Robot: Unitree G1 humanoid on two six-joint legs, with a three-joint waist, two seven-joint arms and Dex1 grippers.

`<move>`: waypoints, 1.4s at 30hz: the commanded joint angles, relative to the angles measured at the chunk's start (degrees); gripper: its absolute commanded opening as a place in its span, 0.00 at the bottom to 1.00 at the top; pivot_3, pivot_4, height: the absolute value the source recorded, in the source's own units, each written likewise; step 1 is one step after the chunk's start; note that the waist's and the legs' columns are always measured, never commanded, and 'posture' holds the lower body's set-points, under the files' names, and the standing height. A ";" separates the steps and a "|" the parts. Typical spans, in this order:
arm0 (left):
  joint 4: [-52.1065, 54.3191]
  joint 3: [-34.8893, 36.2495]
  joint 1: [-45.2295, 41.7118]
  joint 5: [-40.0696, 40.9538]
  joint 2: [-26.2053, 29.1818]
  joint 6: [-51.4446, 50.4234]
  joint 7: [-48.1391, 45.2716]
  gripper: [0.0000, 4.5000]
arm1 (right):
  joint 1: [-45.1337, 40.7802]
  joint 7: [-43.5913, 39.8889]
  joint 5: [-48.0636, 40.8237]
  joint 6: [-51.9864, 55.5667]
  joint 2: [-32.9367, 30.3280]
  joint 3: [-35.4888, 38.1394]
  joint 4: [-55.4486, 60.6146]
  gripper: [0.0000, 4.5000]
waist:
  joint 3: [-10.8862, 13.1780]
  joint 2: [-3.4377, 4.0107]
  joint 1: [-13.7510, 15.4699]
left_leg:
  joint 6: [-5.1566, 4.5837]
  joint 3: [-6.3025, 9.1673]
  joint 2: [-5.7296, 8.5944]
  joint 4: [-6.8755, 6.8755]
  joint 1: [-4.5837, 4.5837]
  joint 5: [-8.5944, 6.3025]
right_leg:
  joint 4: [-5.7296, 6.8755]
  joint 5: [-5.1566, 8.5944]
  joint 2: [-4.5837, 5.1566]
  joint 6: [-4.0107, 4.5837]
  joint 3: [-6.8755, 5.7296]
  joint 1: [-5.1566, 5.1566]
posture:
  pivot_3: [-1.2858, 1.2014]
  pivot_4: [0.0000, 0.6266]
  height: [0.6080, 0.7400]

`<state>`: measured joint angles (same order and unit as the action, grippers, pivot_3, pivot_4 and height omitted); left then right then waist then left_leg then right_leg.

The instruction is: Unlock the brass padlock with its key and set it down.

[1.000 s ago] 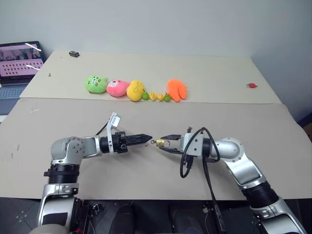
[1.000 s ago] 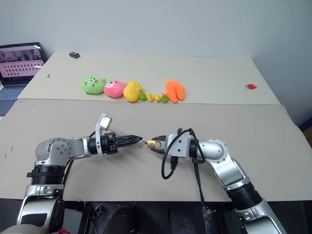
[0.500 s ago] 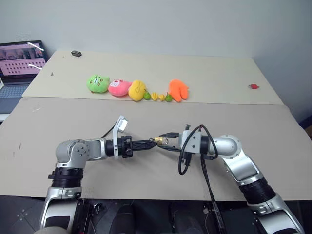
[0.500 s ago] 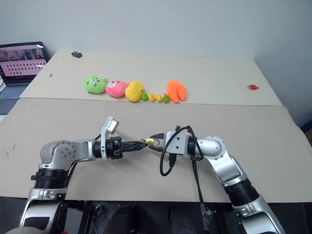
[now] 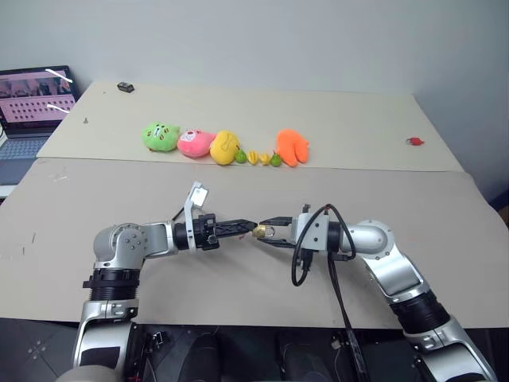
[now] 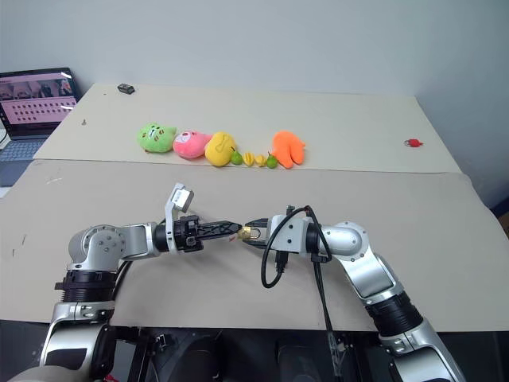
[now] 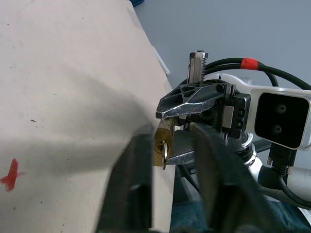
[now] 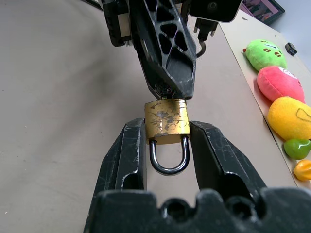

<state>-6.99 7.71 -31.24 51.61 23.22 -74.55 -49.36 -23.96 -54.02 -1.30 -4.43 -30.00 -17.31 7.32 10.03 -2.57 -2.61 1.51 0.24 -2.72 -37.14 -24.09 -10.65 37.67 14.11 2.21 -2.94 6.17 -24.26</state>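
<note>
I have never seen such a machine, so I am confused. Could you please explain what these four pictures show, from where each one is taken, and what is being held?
This is a humanoid robot with two arms. The two wide pictures come from its head camera, looking down over a table. The two close pictures come from small cameras on each wrist.

The right gripper is shut on the brass padlock, its shackle pointing back toward the wrist. The left gripper meets the padlock's bottom end, where the key sits between its fingertips.

Farther back lie a row of plush toys, a small red object and a laptop.
</note>
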 commanded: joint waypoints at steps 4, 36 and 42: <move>2.10 -0.92 0.32 1.09 0.74 -0.75 -0.68 0.24 | -0.61 0.09 -0.71 -0.53 -0.29 1.27 0.91 0.21 | 0.00 0.00 -0.02 | 0.00 0.00 0.00 0.00 0.00 0.00 | 0.00 0.00 0.00 0.00 0.01 0.00 | 0.52 0.24 0.83; 0.24 0.68 2.14 0.51 0.92 0.83 0.08 0.24 | -0.01 -0.18 -0.60 -0.58 -0.56 1.28 0.49 0.21 | 0.00 0.00 -0.01 | 0.00 0.00 0.00 0.00 0.01 0.00 | -0.01 0.00 0.00 -0.01 0.00 0.00 | 0.52 0.24 0.83; 0.76 1.11 2.38 0.92 -0.07 1.39 1.37 0.09 | 0.14 -0.34 -0.76 -0.48 -0.72 1.29 0.67 0.21 | 0.00 0.00 -0.02 | 0.00 0.00 0.00 0.00 0.01 0.00 | -0.02 0.00 0.00 0.00 0.00 0.00 | 0.52 0.24 0.83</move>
<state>-7.25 7.88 -28.42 51.86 23.33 -73.70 -48.18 -23.72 -54.46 -1.24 -4.41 -30.32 -17.30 6.14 10.03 -2.57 -2.63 1.51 0.23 -2.72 -37.13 -24.08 -10.65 37.65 14.11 2.21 -2.95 6.18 -24.26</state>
